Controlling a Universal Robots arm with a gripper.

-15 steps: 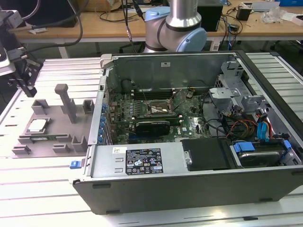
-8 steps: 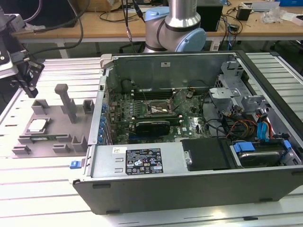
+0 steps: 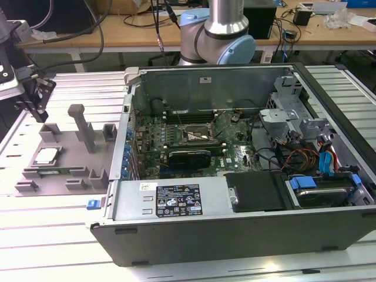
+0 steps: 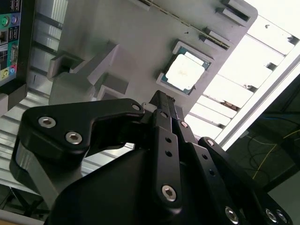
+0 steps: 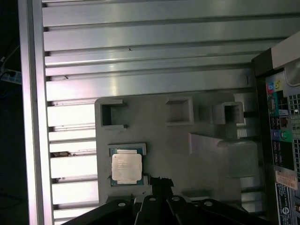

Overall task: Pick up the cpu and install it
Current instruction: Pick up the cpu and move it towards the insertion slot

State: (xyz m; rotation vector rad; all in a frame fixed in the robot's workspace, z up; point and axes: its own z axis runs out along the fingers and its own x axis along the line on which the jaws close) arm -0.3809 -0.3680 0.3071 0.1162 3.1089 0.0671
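One cpu (image 5: 125,167) in grey tray (image 5: 178,152) — pincer (image 5: 158,182) nearby, pressed together, empty.

Nothing here is legible. A black label (image 3: 178,201) with white marks and a small white sticker (image 3: 147,187) stand on the computer case (image 3: 247,232) wall. The cpu (image 5: 126,167) lid bears faint print, and a pale label (image 5: 284,179) sits beside the case's ports.
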